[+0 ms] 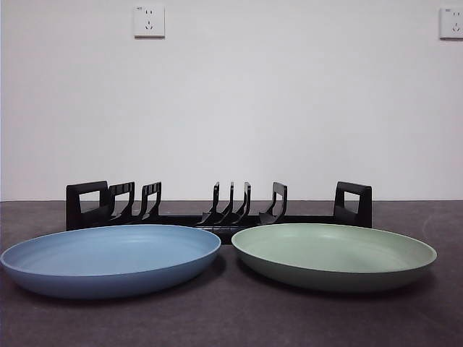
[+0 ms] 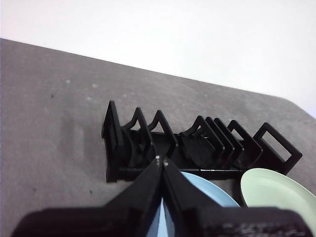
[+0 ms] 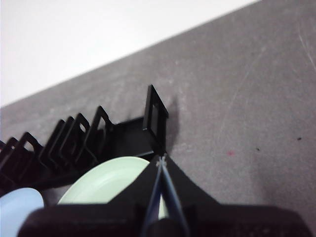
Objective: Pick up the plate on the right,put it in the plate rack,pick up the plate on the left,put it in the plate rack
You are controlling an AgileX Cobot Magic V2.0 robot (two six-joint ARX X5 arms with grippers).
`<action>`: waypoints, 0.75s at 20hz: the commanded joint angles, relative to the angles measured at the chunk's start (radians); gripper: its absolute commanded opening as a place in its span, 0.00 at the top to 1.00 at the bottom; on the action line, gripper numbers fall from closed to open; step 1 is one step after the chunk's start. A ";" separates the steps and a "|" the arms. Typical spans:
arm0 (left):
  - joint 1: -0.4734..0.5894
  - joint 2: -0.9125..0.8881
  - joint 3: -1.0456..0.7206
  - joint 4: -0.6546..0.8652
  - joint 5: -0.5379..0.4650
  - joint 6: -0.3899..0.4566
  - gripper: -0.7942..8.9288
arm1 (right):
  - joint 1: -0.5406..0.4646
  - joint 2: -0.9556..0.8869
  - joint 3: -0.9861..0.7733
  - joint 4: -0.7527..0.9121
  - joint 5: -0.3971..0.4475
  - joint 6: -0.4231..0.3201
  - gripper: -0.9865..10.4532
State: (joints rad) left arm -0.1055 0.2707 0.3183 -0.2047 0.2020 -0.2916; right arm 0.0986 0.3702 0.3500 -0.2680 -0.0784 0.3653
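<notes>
The long, low black plastic plate rack [image 1: 217, 210] lies lengthwise across the dark grey, faintly speckled matte table [image 1: 231, 318], toward the far side, before a plain white wall [image 1: 231, 101] carrying two white wall sockets [image 1: 149, 21]. Its curved upright prongs stand in groups along the base, and a squared loop handle closes each end. All slots are vacant.

Two shallow round plates with a smooth matte finish lie flat on the table in front of the rack. In the front view, the blue round plate [image 1: 110, 259] sits on the left and the pale green round plate [image 1: 334, 254] on the right. Their near rims come close at mid-table but remain apart, with a narrow strip of bare table between them. The far rim of each plate lies just beside the rack's base; contact cannot be confirmed.

The left gripper [image 2: 162, 160] hangs above the blue plate, its two black jaws brought together at the tips, holding nothing. The right gripper [image 3: 161, 162] hangs above the pale green plate near the rack's end handle, jaws likewise together and empty. Neither gripper appears in the front view.

Open table extends in front of both plates and beyond each end of the rack. The table's far edge runs well behind the rack.
</notes>
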 commanded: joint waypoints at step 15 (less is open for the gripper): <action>-0.012 0.629 0.363 -0.070 0.278 0.165 0.87 | 0.001 0.666 0.409 -0.275 -0.268 -0.210 0.90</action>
State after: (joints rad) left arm -0.1162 0.9016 0.6811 -0.2764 0.4671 -0.1452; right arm 0.0986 1.0355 0.7582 -0.5419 -0.3408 0.1673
